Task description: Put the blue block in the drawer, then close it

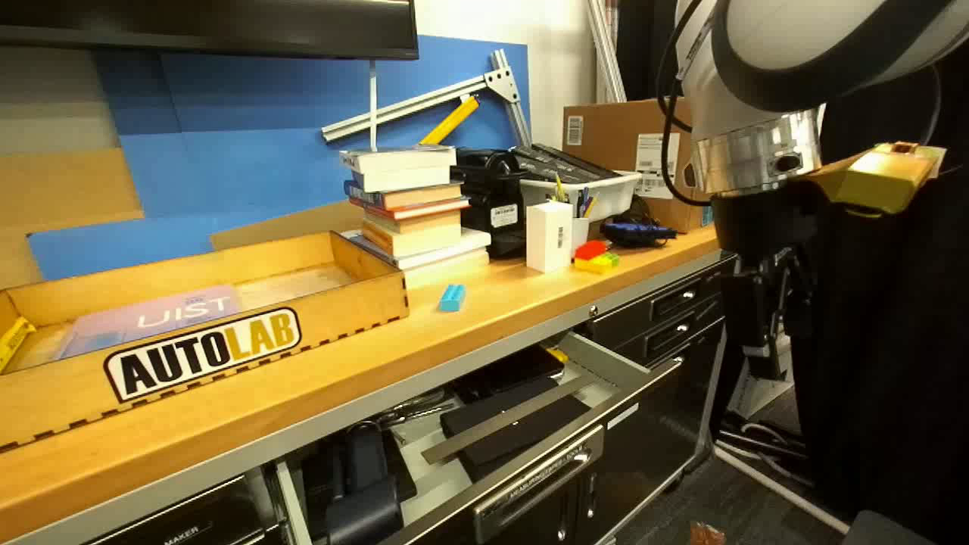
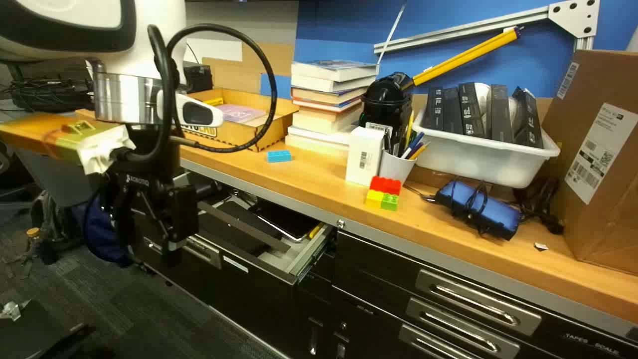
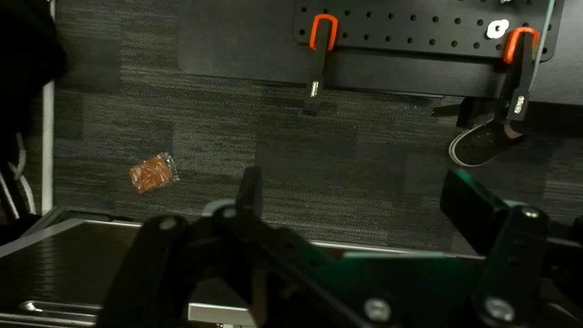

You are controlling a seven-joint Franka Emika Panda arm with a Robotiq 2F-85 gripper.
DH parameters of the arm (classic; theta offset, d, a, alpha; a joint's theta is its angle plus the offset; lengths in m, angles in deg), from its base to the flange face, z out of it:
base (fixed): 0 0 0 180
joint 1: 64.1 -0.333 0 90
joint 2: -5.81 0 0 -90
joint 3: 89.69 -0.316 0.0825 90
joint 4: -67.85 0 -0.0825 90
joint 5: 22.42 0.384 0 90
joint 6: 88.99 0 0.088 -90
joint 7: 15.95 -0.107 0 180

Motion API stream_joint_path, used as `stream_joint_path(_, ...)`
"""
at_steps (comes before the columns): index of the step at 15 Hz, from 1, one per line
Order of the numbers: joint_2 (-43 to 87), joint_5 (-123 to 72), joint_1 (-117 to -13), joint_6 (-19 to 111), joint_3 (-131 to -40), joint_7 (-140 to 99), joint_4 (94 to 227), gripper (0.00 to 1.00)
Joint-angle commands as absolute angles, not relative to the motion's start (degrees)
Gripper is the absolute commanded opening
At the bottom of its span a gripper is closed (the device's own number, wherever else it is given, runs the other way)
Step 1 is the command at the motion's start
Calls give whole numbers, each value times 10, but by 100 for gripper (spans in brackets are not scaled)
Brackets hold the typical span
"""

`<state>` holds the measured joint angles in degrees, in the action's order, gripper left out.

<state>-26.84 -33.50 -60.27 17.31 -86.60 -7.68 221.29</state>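
on the worktop (image 1: pixel 500 304), both exterior views alone show the blue block (image 1: pixel 452 297), pincer (image 3: pixel 357 191) gaping.

Blue wall panels (image 1: pixel 280 136), dark carpet (image 3: pixel 328 159)

Blue block (image 1: pixel 452 297) on worktop (image 1: pixel 409 338), black-fronted drawer (image 1: pixel 545 474) below, open

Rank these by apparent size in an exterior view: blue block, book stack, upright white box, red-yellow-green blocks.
Largest to smallest:
Book stack
Upright white box
Red-yellow-green blocks
Blue block
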Motion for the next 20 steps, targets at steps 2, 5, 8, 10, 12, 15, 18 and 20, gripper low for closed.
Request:
stream_joint_path(2,-269,-337,-607,171,-862,-79,2211,100)
stream_joint_path(5,-269,-337,-607,171,-862,-79,2211,100)
stream_joint_path(8,-269,-337,-607,171,-862,-79,2211,100)
stream_joint_path(10,-268,-332,-610,178,-869,-91,2207,100)
stream_joint_path(12,-269,-319,-621,203,-890,-135,2196,100)
stream_joint_path(15,-255,-296,-648,255,-932,-197,2163,100)
stream_joint_path(18,-200,-288,-661,283,-994,-305,2101,100)
stream_joint_path(20,-152,-293,-659,295,-1030,-385,2055,100)
